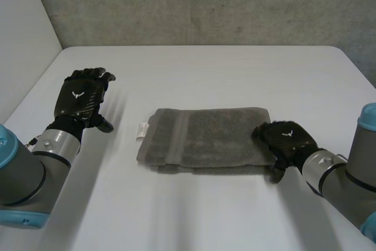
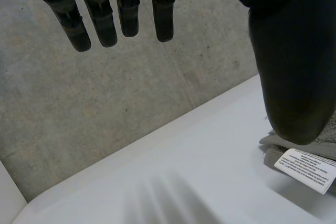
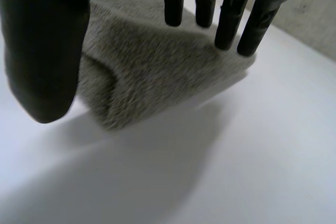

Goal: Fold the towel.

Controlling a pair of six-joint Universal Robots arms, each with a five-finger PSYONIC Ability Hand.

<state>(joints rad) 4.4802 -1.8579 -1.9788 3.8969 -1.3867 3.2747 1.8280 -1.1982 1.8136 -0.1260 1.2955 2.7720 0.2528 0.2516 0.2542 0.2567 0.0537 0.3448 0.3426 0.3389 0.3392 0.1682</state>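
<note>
Black fingers (image 3: 175, 1) of right hand (image 1: 288, 138), straight and slack, over towel's (image 1: 205, 139) right edge, thumb apart at near side, likely flattening the fold; contact under palm hidden; left hand (image 1: 79, 99) spread, empty, well left of towel; towel mid-table (image 1: 235, 74), folded; label (image 1: 142, 130) text unreadable.

One grey towel (image 1: 205, 139) is shown mid-frame on one white table (image 1: 235, 69), with one white label (image 1: 142, 129) at its left end. Two black hands are counted: left hand (image 1: 82, 99) at left, right hand (image 1: 288, 139) at right.
</note>
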